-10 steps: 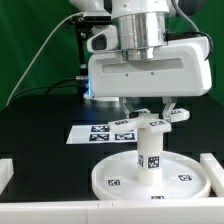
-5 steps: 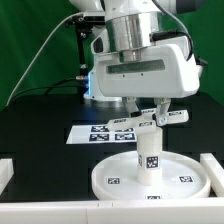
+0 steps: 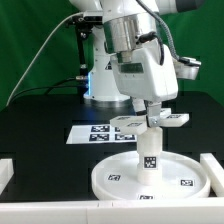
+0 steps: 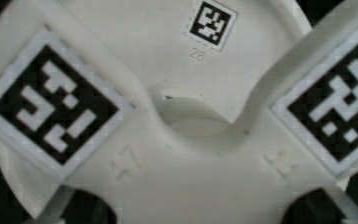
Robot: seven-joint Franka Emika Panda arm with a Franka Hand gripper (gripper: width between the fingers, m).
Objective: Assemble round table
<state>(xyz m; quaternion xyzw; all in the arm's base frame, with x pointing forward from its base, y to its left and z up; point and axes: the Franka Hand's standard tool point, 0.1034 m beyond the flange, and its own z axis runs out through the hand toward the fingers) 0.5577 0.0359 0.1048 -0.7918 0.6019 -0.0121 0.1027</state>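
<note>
Black desk (image 3: 40,120) fills the exterior view, with a green curtain (image 3: 30,40) behind it and white border rails (image 3: 12,172) at the near corners.

Nearest to the camera, at about 6 o'clock in the picture, lies the large rimmed round disc (image 3: 120,178) of the round table, flat on the desk, with small square tags on its top face. The short cylindrical post (image 3: 150,150) stands upright at the middle of the disc and shows one tag on its side.

On the top of the post sits the cross-shaped base (image 3: 158,120), its tagged arms reaching out toward 3 o'clock and 9 o'clock. The end effector (image 3: 157,108) comes down on the base from above, and its fingers stand at the hub of the cross. They look to be grasping the base, but the contact itself is too small to be sure of. The wrist view looks straight down on the base (image 4: 185,130): two arms with big tags spread apart from a white hub, and a smaller tag lies farther off.

Behind the base, at about 10 to 11 o'clock from the disc, the marker board (image 3: 95,131) lies flat on the desk.

Compared with one second ago, the wrist has turned: then the broad white body of the hand faced the camera squarely, now it is angled and narrower. The base has turned a little with it. The disc and the post have turned a little too, on the spot.
</note>
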